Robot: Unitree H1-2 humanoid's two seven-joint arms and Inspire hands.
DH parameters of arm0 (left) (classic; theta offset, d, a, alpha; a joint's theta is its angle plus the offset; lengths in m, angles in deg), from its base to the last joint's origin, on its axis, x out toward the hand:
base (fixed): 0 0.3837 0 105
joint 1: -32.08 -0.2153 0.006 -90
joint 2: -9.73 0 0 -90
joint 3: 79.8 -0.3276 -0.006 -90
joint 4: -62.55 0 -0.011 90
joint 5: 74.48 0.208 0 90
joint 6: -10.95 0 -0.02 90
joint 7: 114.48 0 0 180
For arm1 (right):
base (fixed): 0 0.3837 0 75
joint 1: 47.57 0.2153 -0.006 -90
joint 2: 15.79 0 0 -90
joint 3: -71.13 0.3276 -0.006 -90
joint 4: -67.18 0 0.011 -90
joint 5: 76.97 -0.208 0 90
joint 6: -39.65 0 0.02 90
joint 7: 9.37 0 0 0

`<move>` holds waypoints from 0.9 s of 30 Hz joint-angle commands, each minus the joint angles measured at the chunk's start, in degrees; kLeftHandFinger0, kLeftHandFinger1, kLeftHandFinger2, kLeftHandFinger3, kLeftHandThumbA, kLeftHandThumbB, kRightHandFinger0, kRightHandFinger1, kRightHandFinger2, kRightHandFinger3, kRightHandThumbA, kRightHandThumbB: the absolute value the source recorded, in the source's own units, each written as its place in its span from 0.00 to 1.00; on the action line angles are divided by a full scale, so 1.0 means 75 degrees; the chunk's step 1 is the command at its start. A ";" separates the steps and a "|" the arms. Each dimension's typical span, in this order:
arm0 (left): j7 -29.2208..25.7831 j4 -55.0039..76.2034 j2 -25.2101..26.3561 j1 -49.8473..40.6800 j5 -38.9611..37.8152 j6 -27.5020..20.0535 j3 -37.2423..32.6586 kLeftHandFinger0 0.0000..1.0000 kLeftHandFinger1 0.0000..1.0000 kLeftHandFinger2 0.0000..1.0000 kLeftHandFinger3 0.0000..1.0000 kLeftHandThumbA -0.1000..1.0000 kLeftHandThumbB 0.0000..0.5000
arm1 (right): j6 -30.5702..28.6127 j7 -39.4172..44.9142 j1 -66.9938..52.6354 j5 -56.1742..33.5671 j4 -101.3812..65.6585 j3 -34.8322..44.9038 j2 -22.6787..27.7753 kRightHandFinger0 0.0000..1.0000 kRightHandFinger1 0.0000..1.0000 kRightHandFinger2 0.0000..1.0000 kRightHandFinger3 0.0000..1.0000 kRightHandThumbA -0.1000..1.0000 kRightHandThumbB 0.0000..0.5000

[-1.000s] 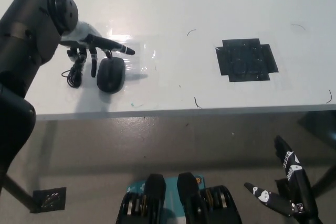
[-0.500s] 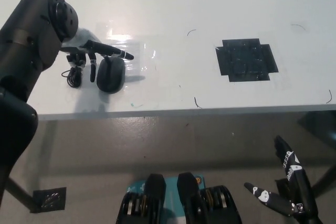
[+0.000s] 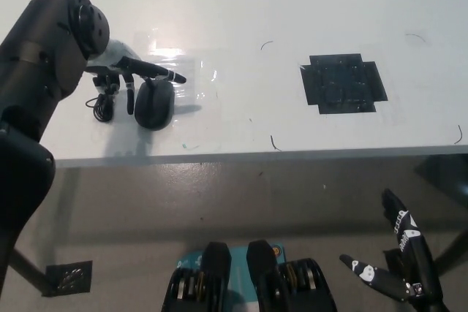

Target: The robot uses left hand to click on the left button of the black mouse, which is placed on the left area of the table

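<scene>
On the white counter [image 3: 292, 5], the black mouse [image 3: 154, 103] lies in the left area, at about 9 o'clock from the picture's middle, near the counter's front edge. Its cable [image 3: 102, 105] is bunched in a loose coil just beside it at 9 o'clock. The left hand [image 3: 124, 67] sits at the mouse's 11 o'clock, grasping nothing: its dark fingers [image 3: 130, 96] are spread and point down toward the counter beside the mouse's left flank, while another one reaches out level above the mouse's far end. Whether any fingertip touches the mouse cannot be told. A square patch of black tape [image 3: 343, 83] lies well apart at 3 o'clock from the mouse. The right hand [image 3: 398, 261] rests below the counter's edge at 5 o'clock, released, fingers apart.
</scene>
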 commanded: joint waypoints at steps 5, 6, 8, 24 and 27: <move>-0.0253 -0.0080 0.0034 0.0048 0.0246 -0.0419 -0.0037 0.00 0.12 0.46 1.00 1.00 0.56 | -0.0389 -0.0062 0.0149 0.0050 -0.0218 0.0044 0.0053 1.00 1.00 1.00 1.00 0.99 0.26; -0.0297 -0.0110 0.0023 -0.0001 0.0288 -0.0485 -0.0079 0.00 0.13 0.47 1.00 1.00 0.58 | -0.0389 -0.0088 0.0150 0.0099 -0.0218 0.0038 0.0059 1.00 1.00 1.00 1.00 1.00 0.24; -0.0312 -0.0157 0.0011 -0.0053 0.0275 -0.0508 -0.0066 0.00 0.20 0.55 1.00 1.00 0.59 | -0.0389 -0.0083 0.0144 0.0076 -0.0225 0.0042 0.0045 1.00 1.00 1.00 1.00 0.99 0.24; 0.0643 0.1997 0.1027 0.0600 -0.0948 0.0939 0.1751 0.00 0.01 0.29 1.00 1.00 0.59 | -0.0389 -0.0103 -0.0010 0.0042 -0.0201 0.0074 0.0044 1.00 1.00 1.00 1.00 0.99 0.24; 0.1110 0.3481 0.1486 0.0540 -0.1414 0.1555 0.2473 0.00 0.00 0.08 1.00 1.00 0.51 | -0.0389 -0.0105 -0.0053 0.0059 -0.0192 0.0070 0.0051 1.00 1.00 1.00 1.00 0.99 0.23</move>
